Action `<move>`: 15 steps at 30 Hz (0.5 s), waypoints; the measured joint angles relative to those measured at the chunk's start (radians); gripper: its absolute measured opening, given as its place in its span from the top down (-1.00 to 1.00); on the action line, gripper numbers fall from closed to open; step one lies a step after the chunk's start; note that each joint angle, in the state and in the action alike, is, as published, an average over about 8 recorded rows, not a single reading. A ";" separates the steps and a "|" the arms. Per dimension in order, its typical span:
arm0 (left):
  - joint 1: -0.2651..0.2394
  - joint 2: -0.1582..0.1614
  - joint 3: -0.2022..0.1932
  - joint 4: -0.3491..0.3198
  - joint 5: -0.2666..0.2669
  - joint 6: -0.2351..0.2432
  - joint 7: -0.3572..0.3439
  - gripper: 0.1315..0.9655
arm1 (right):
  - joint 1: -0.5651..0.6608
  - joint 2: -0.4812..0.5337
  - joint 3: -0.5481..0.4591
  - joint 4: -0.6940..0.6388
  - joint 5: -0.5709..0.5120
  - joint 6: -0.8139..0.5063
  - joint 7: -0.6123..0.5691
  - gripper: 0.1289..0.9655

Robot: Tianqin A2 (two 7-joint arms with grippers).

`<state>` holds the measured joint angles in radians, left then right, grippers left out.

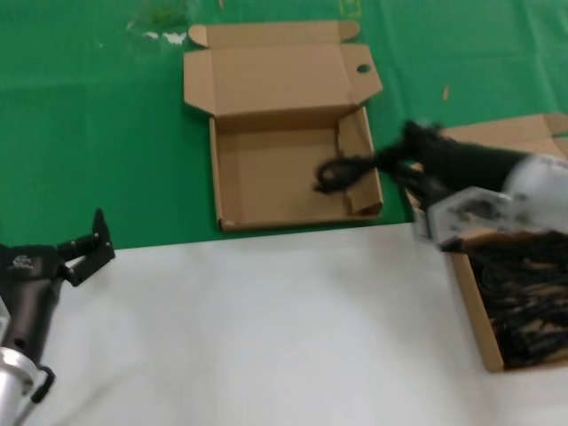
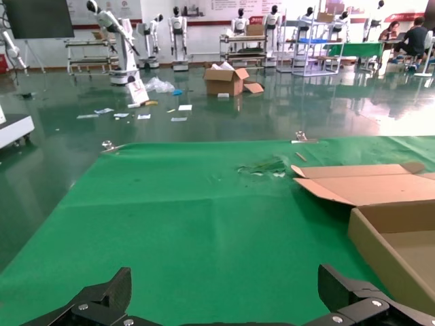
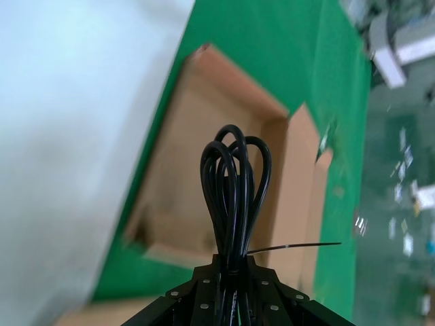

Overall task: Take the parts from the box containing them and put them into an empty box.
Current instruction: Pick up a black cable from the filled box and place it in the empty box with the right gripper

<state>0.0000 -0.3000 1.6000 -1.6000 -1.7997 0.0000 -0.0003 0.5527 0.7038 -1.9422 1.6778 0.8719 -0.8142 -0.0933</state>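
Clamping a looped cord between its jaws, the right gripper reached out over the middle of the right wall of the empty box, the one with a round hole punched in its lid flap. From the right wrist view the loops stood straight out of the fingers, bunched tight, with a thin tie end sticking off to one side; the grip sat low on the bundle, near where it was bound. From the head view the cord hung dark over the box's right wall, and I could not tell whether it touched the cardboard or was carried just above it. I judged such a cord light and limp, springy enough in its coils to hold shape but apt to sag or snag a flap, so the bound middle looked the right place to pinch it rather than a loose loop or a plug. Behind the arm, at the right edge of the table, the full box held a tangled heap of more cords. Far to the left, the left gripper waited with its fingers spread wide, low over the green cloth, near the white sheet's edge.
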 joint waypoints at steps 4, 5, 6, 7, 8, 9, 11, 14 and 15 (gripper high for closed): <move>0.000 0.000 0.000 0.000 0.000 0.000 0.000 -1.00 | 0.117 -0.146 -0.082 -0.171 -0.010 0.061 -0.103 0.84; 0.000 0.000 0.000 0.000 0.000 0.000 0.000 -1.00 | 0.142 -0.179 -0.099 -0.216 -0.007 0.078 -0.130 0.84; 0.000 0.000 0.000 0.000 0.000 0.000 0.000 -1.00 | 0.164 -0.209 -0.114 -0.260 0.000 0.094 -0.156 0.84; 0.000 0.000 0.000 0.000 0.000 0.000 0.000 -1.00 | 0.185 -0.236 -0.127 -0.304 0.008 0.109 -0.183 0.84; 0.000 0.000 0.000 0.000 0.000 0.000 0.000 -1.00 | 0.204 -0.260 -0.140 -0.346 0.018 0.124 -0.209 0.84; 0.000 0.000 0.000 0.000 0.000 0.000 0.000 -1.00 | 0.221 -0.283 -0.150 -0.385 0.029 0.138 -0.234 0.84; 0.000 0.000 0.000 0.000 0.000 0.000 0.000 -1.00 | 0.246 -0.316 -0.166 -0.446 0.048 0.160 -0.273 0.84; 0.000 0.000 0.000 0.000 0.000 0.000 0.000 -1.00 | 0.265 -0.340 -0.178 -0.495 0.064 0.178 -0.306 0.84; 0.000 0.000 0.000 0.000 0.000 0.000 0.000 -1.00 | 0.267 -0.343 -0.179 -0.502 0.066 0.181 -0.310 0.84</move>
<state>0.0000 -0.3000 1.6001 -1.6000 -1.7997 0.0000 -0.0003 0.8201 0.3608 -2.1213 1.1760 0.9381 -0.6334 -0.4037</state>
